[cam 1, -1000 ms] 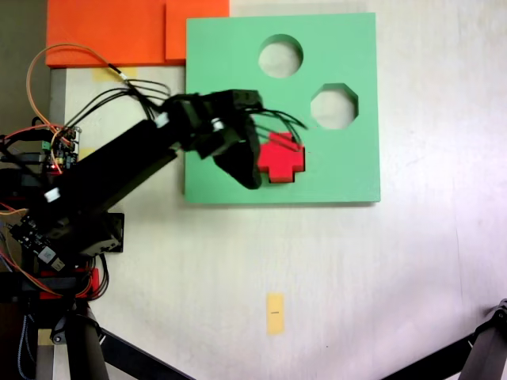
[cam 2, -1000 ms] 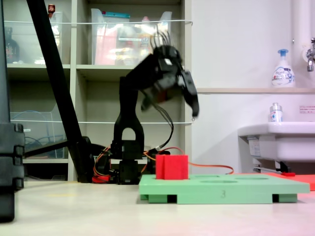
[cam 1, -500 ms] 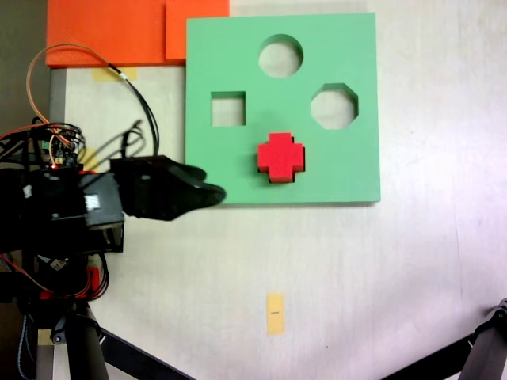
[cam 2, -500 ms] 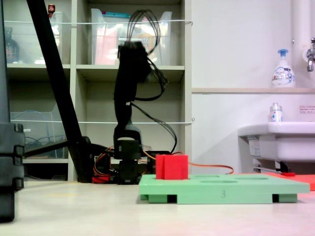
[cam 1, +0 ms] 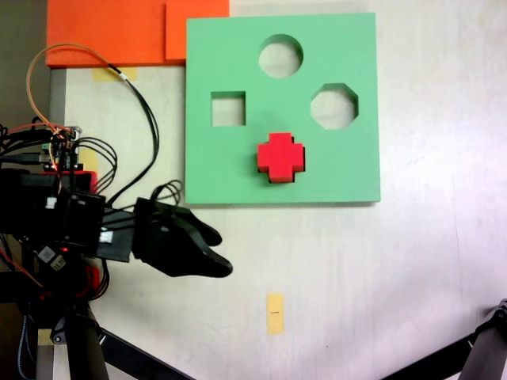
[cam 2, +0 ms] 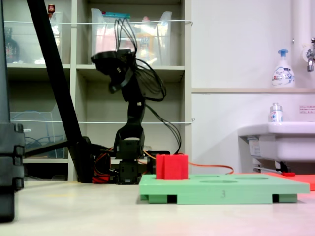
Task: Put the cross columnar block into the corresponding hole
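Red cross block (cam 1: 280,156) sits in the plus-shaped hole (cam 1: 279,179) of your green board (cam 1: 348,166), and in a fixed view it stands up above the board's top (cam 2: 172,167). Around it you have a square hole (cam 1: 228,108), a round hole (cam 1: 280,55) and an octagonal hole (cam 1: 333,106). Your tool (cam 1: 218,253) hangs over the bench (cam 1: 356,277), well apart from the board; you cannot tell whether it is open or closed.

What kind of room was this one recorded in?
Probably a lab or workshop room, not a home. In a fixed view, a sink with a soap pump bottle above it stands beside open shelving holding clear storage bins. The arm works on a pale tabletop.
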Motion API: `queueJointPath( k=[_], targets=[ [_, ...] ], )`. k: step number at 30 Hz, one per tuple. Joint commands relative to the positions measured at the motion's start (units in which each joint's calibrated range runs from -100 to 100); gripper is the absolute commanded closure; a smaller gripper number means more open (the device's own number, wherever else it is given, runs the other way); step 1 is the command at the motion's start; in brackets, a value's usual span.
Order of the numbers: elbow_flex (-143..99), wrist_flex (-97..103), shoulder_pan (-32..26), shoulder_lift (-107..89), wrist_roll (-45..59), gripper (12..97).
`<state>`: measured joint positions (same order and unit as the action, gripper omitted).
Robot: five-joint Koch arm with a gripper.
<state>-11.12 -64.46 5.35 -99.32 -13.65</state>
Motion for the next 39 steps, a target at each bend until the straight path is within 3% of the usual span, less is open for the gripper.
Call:
queueJointPath(
  k=[1, 6, 15, 20, 24, 32, 39],
  targets=[
    [0.2, 8.3, 0.0, -0.7, 1.2, 55.2],
    [-15.8, 25.9, -1.2, -0.7, 3.2, 55.2],
    [-69.4, 82.3, -3.4, -0.7, 12.3, 60.8],
    [-88.9, 84.4, -5.8, -0.7, 13.3, 60.0],
    [-88.9, 86.4, -7.3, -0.7, 13.2, 60.4],
    [-88.9, 66.1, -7.9, -0.7, 13.2, 59.1],
    [-88.9, 66.1, -6.6, -0.7, 13.1, 59.5]
  ],
)
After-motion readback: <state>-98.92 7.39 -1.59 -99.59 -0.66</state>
